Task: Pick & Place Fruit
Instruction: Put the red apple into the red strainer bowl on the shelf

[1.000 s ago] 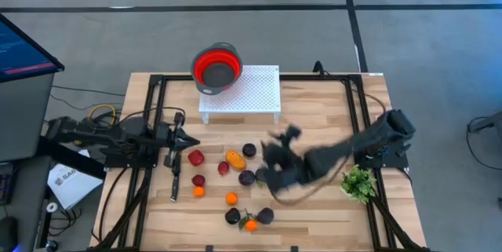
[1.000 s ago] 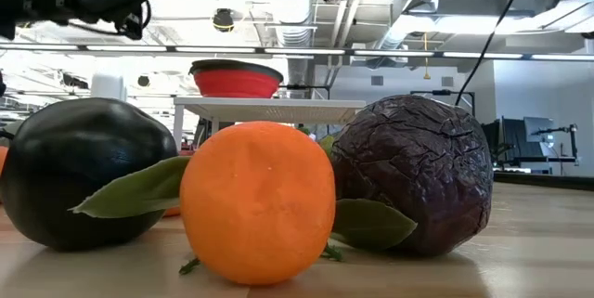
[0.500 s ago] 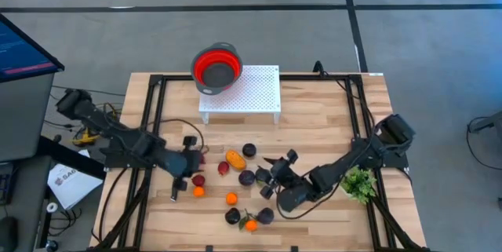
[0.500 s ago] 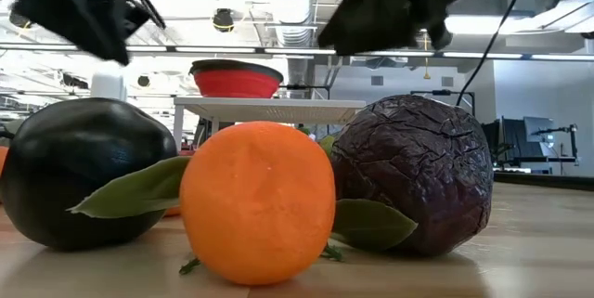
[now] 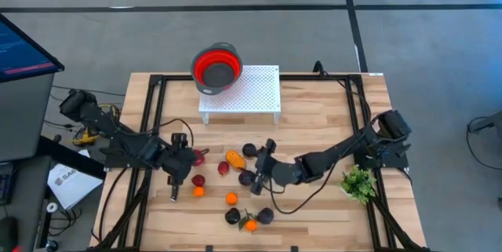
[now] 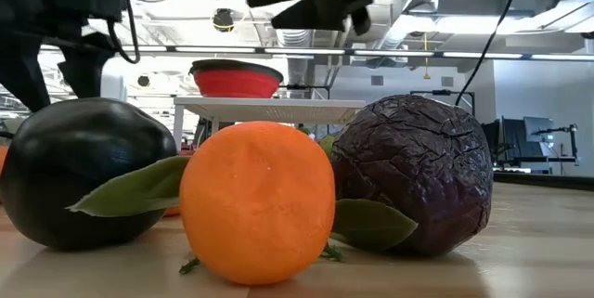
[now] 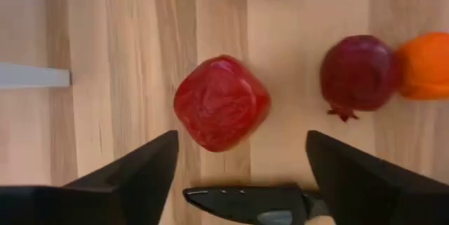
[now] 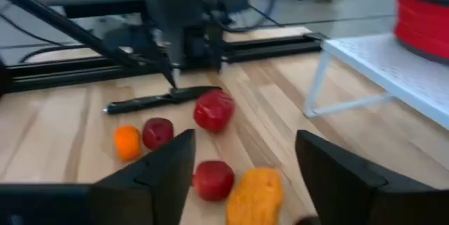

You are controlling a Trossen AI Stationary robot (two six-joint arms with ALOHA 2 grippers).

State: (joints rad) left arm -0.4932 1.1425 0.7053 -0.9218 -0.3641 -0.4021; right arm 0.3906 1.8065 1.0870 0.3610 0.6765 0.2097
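The fruit lies scattered on the wooden table: a red piece (image 5: pixel 196 156), an oblong orange-yellow piece (image 5: pixel 234 158), dark purple balls (image 5: pixel 249 150), and small orange balls (image 5: pixel 231 199). My left gripper (image 5: pixel 182 162) points down beside the red piece (image 7: pixel 221 102) and is open; that piece lies just ahead of its fingertips (image 7: pixel 242 144). My right gripper (image 5: pixel 263 169) hovers open over the dark fruits at mid-table. Its wrist view looks over a red piece (image 8: pixel 212 179) and the oblong piece (image 8: pixel 255 197). Neither gripper holds anything.
A red bowl (image 5: pixel 216 66) with a grey rim stands on a white perforated stand (image 5: pixel 251 91) at the far side. A black knife (image 5: pixel 174 185) lies by my left gripper. A green sprig (image 5: pixel 358 181) lies at the right. More fruit (image 6: pixel 257 200) sits near the front edge.
My left gripper has come down beside the red fruit, tipped to point down, and opened. My right arm has swung low over the middle of the table, its gripper ending a little farther left, above the dark fruits. No fruit has moved.
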